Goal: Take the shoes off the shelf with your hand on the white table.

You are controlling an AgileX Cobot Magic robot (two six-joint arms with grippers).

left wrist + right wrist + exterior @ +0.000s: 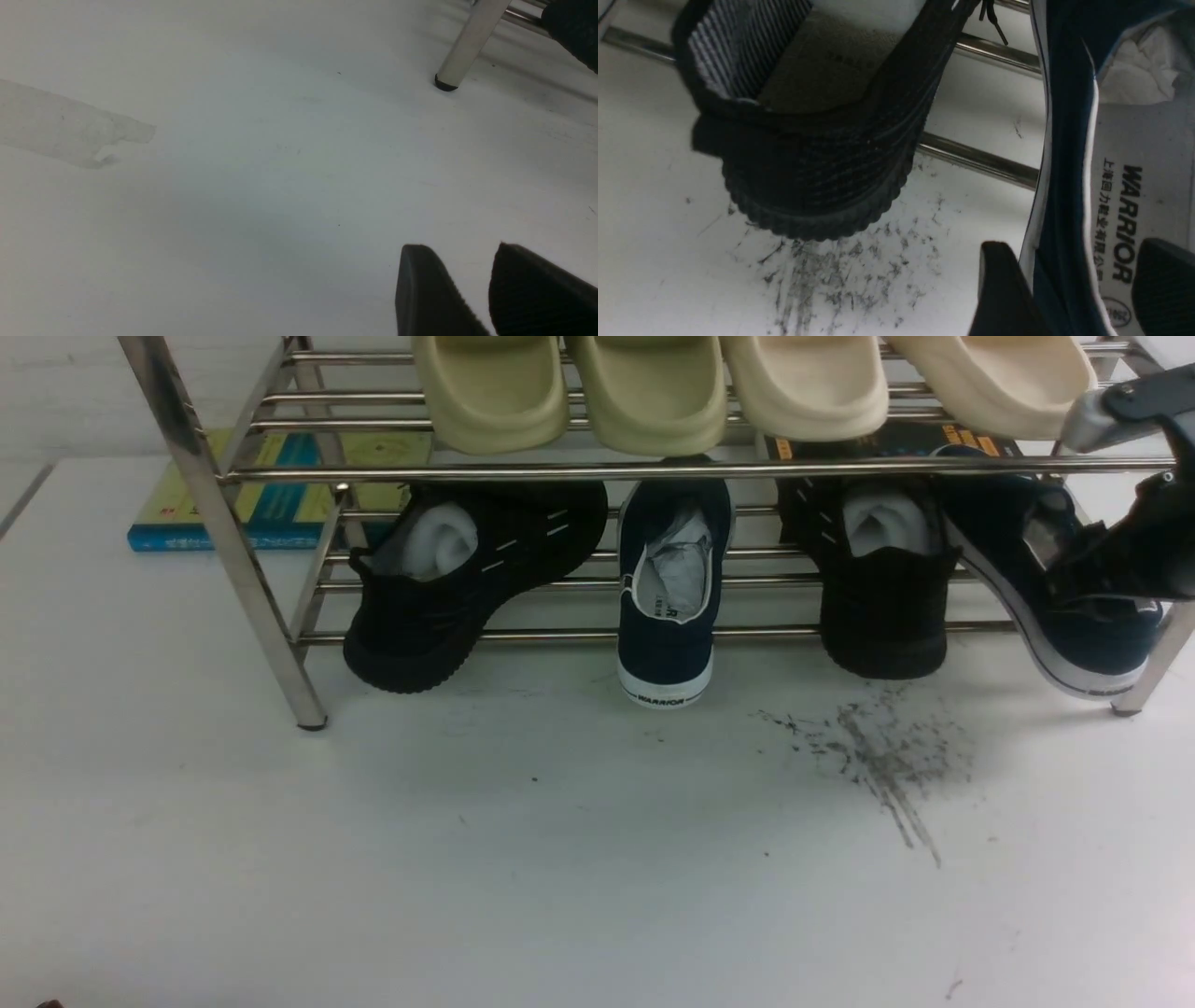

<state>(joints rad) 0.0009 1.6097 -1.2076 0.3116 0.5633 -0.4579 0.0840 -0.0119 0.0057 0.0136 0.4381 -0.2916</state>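
**Navy pair: both shoes on the shelf, right gripper at the first one**

Progress. Neither navy shoe is out on the table (467,859) yet. The centre navy shoe (674,597) sits midway along the lower tier of the shelf (224,523). Its heel hangs over the front rail down to the table, and I cannot tell whether it touches. The end navy shoe (1074,625) lies tilted at the shelf's right end, beside the right front leg, heel low.

My right gripper (1078,280) is at that end shoe with its fingers spread. One finger is outside the white sole edge and the other is over the printed insole, so they straddle the side wall. There is plenty of gap, so I have no pinch on it. My left gripper (486,298) hangs low over bare table out from the shelf's left front leg, fingers part way apart and nothing between them.

Left to do, as I judge it: close on the end shoe, draw it clear of the rails, set it down, then repeat for the centre one.

Surface and surroundings.
- The table is white and matte, with a dark scuff patch (878,747) in front of the shelf's right half. Open space lies across the shelf's whole front.
- Two black sneakers (467,579) share the lower tier.
- The slippers (569,392) fill the top tier.
- A book (187,513) lies flat behind the shelf's left end.
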